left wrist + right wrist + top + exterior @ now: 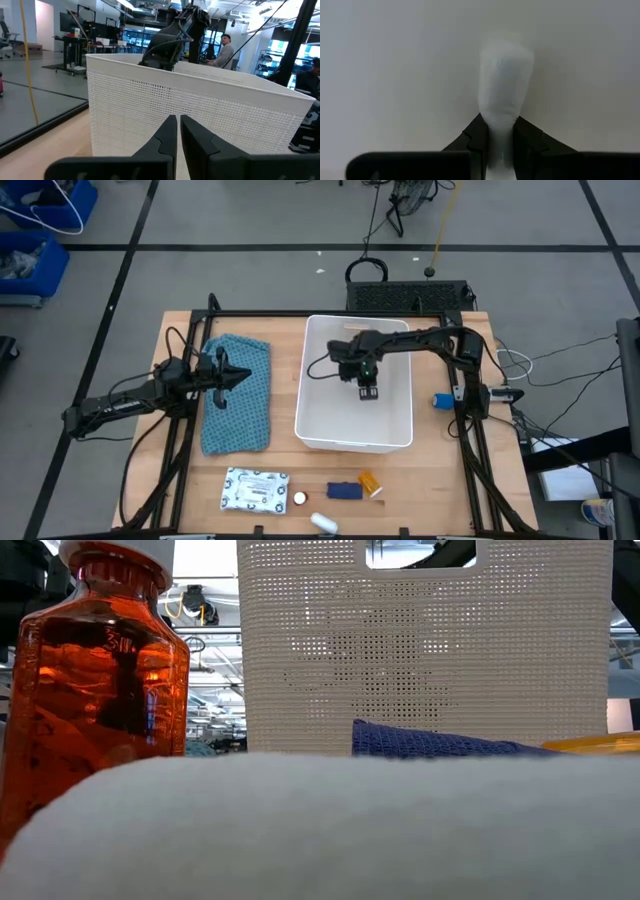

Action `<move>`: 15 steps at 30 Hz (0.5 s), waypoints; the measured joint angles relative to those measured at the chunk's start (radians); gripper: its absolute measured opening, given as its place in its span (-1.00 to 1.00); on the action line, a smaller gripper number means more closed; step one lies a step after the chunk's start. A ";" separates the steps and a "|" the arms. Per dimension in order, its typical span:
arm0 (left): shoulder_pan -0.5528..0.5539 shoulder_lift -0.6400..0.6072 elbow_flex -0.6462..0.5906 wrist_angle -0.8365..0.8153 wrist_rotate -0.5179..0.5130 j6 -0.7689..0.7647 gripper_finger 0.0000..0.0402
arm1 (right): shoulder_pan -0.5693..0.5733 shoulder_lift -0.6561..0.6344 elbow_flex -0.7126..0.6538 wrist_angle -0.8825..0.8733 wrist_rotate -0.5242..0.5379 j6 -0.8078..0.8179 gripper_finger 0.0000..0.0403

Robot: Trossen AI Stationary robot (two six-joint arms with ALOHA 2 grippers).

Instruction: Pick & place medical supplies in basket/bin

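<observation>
White bin (330, 425) at counter (470, 500) centre, perforated walls blocking the low view. Right pincer (367, 392) inside over the bin floor, clamped on what looks like a small white tube (504, 90), blurred. Left pincer (243, 376) over the teal cloth (240, 415), fingers together, nothing held. Along the near edge: white packet (255, 489), blue piece (343, 491), orange pill bottle (368, 481), another white tube (323, 523).
</observation>
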 joint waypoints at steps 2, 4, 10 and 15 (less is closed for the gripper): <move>0.000 0.000 0.000 0.000 0.000 0.000 -0.87 | -0.005 -0.003 -0.022 0.023 -0.001 -0.004 -0.77; 0.000 0.000 0.000 0.000 0.000 0.000 -0.87 | -0.006 -0.003 -0.040 0.029 -0.004 -0.010 -0.77; 0.000 0.000 0.000 0.001 0.000 -0.001 -0.87 | -0.006 -0.001 -0.052 0.029 0.001 -0.017 -0.65; 0.000 0.000 0.000 0.001 0.000 -0.002 -0.87 | -0.005 -0.038 -0.044 0.021 0.007 0.001 -0.36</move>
